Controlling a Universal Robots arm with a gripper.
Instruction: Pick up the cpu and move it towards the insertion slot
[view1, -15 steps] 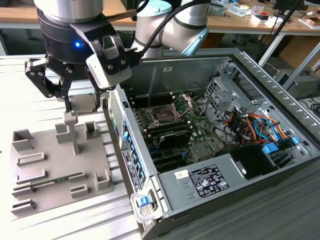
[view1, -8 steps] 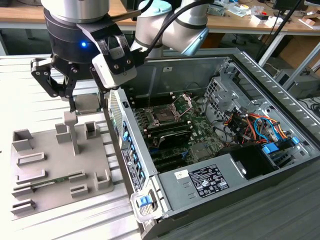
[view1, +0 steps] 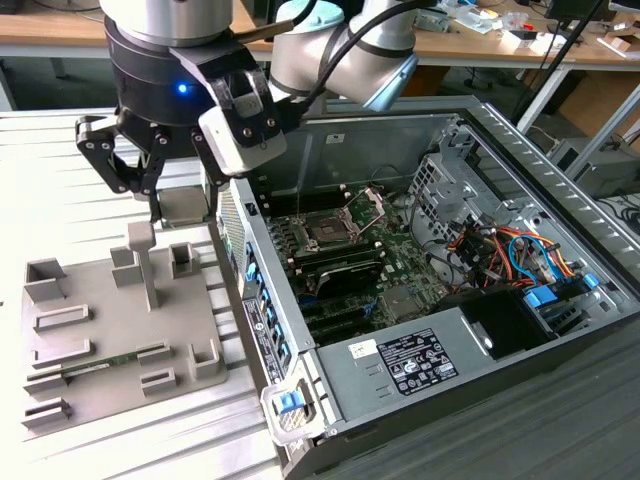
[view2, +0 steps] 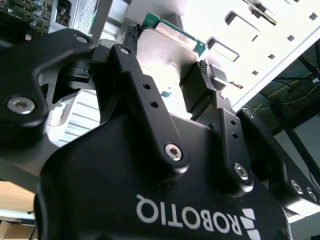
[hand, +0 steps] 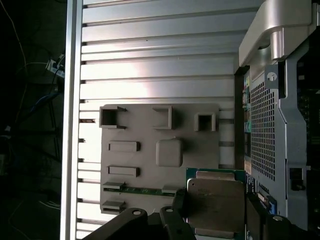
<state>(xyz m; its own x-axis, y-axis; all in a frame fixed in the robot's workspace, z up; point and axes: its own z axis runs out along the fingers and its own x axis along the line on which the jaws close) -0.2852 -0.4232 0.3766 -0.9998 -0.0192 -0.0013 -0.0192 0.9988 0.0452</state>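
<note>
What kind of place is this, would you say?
Probably a robotics lab or test bench: an open computer case lies on a slatted metal table beside a grey parts fixture, while the gripper holds the cpu.

The gripper (view1: 155, 195) holds the cpu (hand: 216, 202) above the fixture plate (view1: 100, 330).

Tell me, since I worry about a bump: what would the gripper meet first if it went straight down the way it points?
Probably the grey fixture tray, near its tall post. The gripper, shut on the cpu, hangs above it beside the computer case; depth is unclear.
</note>
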